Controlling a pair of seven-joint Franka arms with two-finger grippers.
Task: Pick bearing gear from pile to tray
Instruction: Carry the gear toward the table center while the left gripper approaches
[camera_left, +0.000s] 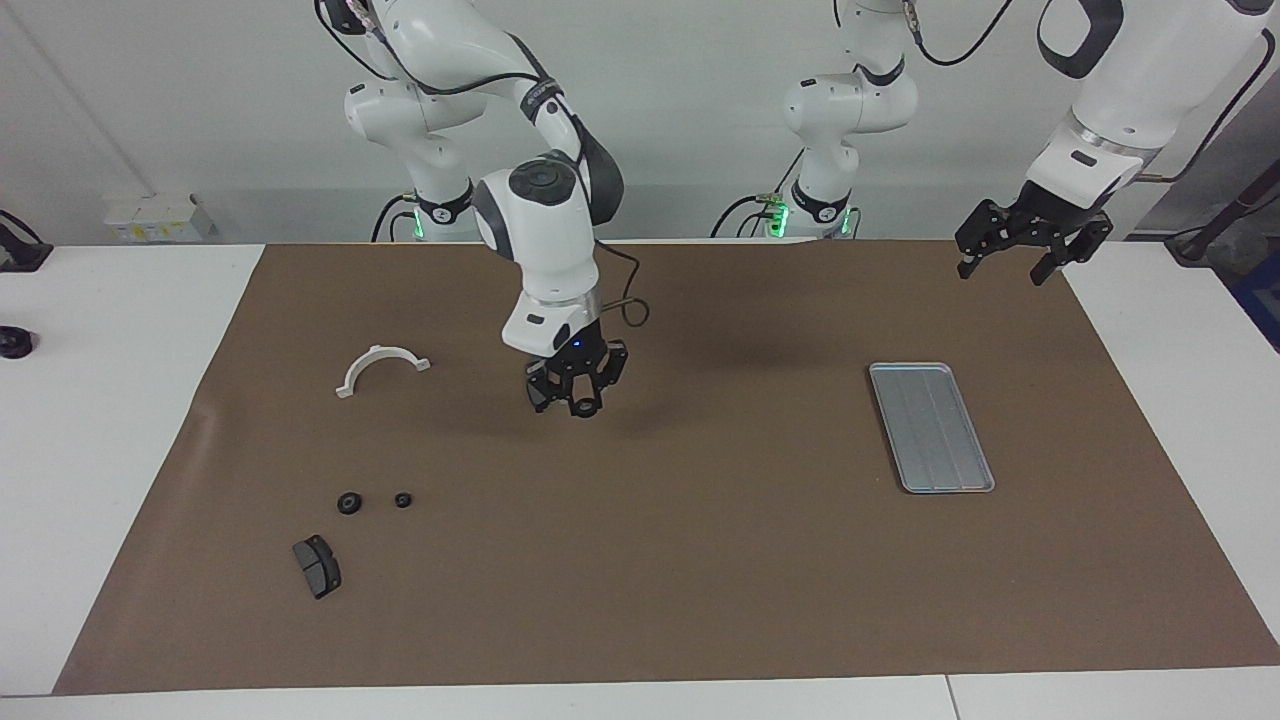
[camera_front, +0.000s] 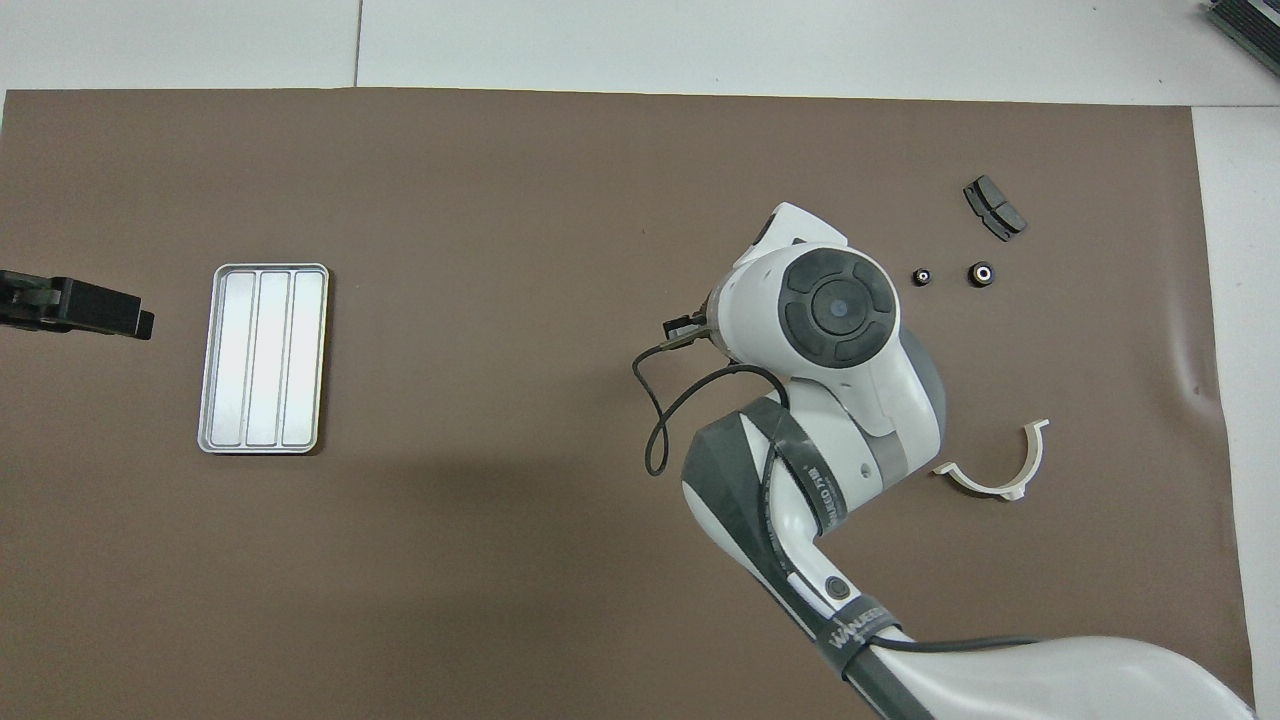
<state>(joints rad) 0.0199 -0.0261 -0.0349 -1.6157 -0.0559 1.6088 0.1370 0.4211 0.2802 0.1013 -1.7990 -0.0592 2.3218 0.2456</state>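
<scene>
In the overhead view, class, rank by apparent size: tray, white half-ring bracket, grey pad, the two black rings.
1. tray
2. white half-ring bracket
3. grey pad
4. two black rings, the right one larger than the left

Plain white wall (camera_left: 680, 110), white table (camera_left: 110, 400), brown mat (camera_left: 700, 560)

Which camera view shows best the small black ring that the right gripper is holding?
The facing view: the bearing gear shows between the tips of the right gripper, raised over the brown mat. In the overhead view the right arm's own wrist covers both, so nothing of the ring shows.
</scene>
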